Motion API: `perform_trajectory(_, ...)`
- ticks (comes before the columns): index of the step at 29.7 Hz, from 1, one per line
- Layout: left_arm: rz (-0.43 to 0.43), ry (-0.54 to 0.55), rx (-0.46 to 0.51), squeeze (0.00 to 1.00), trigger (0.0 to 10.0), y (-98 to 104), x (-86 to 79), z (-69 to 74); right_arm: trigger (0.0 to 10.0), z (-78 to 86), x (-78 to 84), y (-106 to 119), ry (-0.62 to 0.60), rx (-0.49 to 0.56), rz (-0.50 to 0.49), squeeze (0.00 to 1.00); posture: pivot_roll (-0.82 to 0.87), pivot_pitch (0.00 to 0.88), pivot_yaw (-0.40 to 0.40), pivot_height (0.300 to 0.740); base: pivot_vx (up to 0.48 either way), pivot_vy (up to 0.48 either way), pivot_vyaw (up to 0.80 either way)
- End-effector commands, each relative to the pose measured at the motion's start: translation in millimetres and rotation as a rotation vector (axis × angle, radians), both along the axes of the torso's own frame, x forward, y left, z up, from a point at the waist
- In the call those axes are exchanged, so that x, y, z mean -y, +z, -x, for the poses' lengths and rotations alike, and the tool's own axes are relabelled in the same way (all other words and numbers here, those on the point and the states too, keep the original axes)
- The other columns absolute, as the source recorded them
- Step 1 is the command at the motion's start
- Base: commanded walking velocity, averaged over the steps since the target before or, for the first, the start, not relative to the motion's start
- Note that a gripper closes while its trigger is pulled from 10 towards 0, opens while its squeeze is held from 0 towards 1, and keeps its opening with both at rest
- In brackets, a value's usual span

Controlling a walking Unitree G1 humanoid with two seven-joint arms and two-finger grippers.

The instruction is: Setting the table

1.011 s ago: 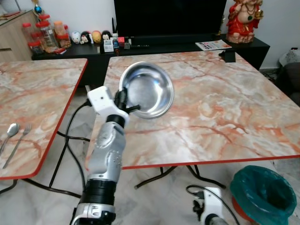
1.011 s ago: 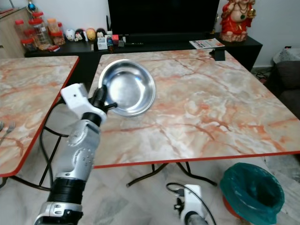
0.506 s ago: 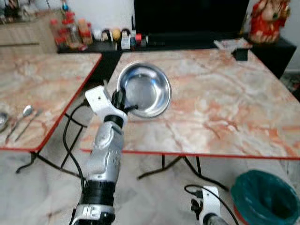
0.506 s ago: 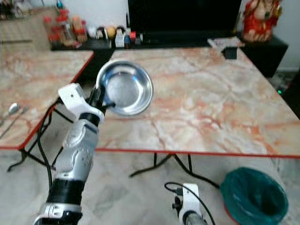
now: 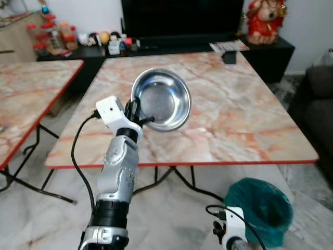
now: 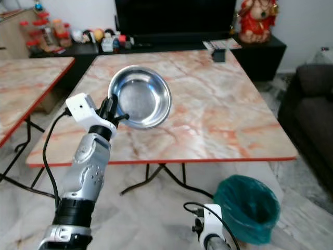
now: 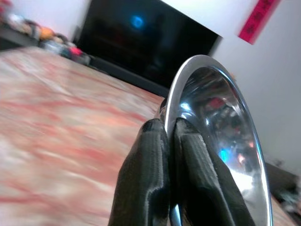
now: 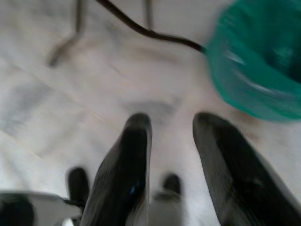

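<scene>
Now, line by line:
Bowl: a shiny steel bowl, round and shallow, tilted on edge with its hollow facing the camera, held in the air above the near left part of the marble table.
Left gripper: clamped on the bowl's rim.
Right gripper: fingers apart, holding nothing, low over the floor near the green bin.
Table: pink-veined top, red edge.
Room: a second marble table left of the first; dark TV and red figurine behind it.
</scene>
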State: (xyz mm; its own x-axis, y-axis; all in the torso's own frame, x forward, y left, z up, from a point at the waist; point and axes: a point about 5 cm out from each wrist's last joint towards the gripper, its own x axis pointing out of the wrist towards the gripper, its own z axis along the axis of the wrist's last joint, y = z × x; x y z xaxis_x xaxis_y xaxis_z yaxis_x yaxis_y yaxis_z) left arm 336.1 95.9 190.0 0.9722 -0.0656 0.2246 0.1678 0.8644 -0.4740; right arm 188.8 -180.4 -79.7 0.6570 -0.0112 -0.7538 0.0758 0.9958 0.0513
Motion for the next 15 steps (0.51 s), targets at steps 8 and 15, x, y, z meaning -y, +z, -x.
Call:
perform_trajectory(8, 0.019, -0.037, -0.025, 0.00, 10.0, -1.9, 1.9, -1.0, 10.0, -7.7, -2.1, 3.8, -0.013, 0.023, -0.008, 0.00, 0.01, 0.000, 0.036, 0.740, 0.000, 0.000, 0.00)
perform_trajectory(15, 0.117, -0.099, -0.117, 0.00, 10.0, -16.5, 5.8, -2.4, 10.0, -7.3, -1.5, 3.6, -0.018, 0.021, -0.009, 0.00, 0.02, 0.000, 0.037, 0.740, 0.000, 0.000, 0.00)
